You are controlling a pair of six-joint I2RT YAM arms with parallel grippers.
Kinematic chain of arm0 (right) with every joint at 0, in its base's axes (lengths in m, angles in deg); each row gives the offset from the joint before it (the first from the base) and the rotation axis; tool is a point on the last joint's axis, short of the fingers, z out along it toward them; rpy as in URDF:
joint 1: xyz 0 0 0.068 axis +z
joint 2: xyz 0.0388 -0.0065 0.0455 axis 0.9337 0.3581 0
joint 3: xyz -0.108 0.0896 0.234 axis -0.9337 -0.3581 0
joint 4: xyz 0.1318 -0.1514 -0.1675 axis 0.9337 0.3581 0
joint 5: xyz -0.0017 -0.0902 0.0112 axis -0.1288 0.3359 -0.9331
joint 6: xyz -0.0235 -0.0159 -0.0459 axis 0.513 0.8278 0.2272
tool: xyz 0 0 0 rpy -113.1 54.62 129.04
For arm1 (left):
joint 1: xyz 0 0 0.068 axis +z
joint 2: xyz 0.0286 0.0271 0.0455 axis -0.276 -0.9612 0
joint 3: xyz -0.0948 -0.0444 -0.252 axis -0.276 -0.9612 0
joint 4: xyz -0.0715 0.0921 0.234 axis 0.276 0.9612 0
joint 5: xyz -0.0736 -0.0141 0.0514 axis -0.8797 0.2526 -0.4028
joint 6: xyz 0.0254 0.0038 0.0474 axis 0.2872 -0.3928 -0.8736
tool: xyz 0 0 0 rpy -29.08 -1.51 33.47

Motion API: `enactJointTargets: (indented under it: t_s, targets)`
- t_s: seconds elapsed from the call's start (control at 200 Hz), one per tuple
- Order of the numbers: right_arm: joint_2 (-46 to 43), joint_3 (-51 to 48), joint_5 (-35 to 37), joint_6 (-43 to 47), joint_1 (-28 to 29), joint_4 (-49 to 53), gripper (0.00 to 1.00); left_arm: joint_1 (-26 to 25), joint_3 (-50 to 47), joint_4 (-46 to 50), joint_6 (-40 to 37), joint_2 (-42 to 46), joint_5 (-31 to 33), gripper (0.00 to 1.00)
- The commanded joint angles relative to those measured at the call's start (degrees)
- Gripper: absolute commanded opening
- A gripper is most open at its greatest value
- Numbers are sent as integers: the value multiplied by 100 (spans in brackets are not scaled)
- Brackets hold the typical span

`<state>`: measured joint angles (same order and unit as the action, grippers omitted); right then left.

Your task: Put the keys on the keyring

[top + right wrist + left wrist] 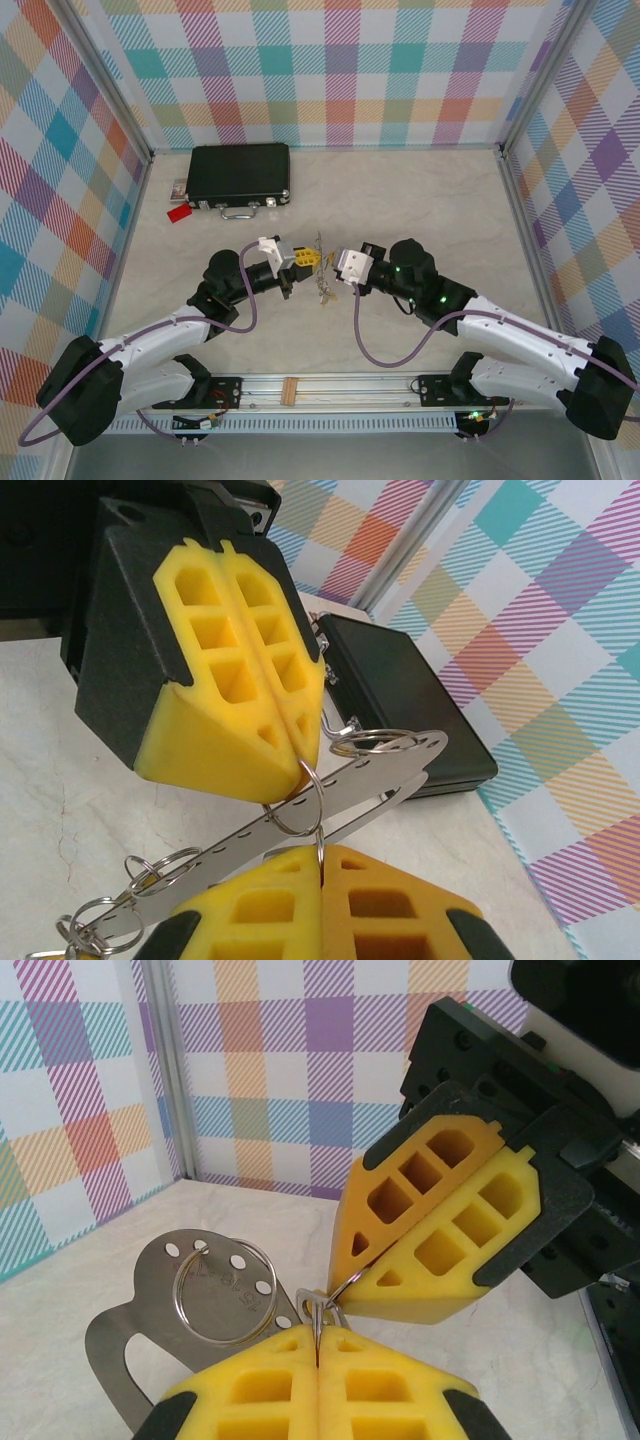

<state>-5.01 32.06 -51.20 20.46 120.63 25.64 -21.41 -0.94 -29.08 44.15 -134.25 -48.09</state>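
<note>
Steel keyring (316, 1312) sits clamped by both tools, left tool (303, 261) at 9 o'clock, right tool (335, 263) at 3; keys (323, 291) dangle at 6 o'clock.

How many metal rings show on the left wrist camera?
2. A large ring hangs through the metal plate's top hole; a small ring is pinched by the left gripper and right gripper. More may hide behind the plate.

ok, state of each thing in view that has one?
left gripper: shut on small ring
right gripper: shut on the same small ring
metal plate: raised off the table
keyring: threaded through a plate hole
black case: closed, flat on the table
keys: bunched below the grippers
</note>
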Motion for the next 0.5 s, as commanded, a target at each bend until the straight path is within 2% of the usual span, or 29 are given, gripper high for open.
enactJointTargets:
  t_s: [0.0,0.495]
  targets:
    - [-105,17,19,107,84,116,0,-36,117,-197,-61,121,-18,0]
    - [45,86,99,144,120,-106,0,-35,150,-148,-52,104,-178,0]
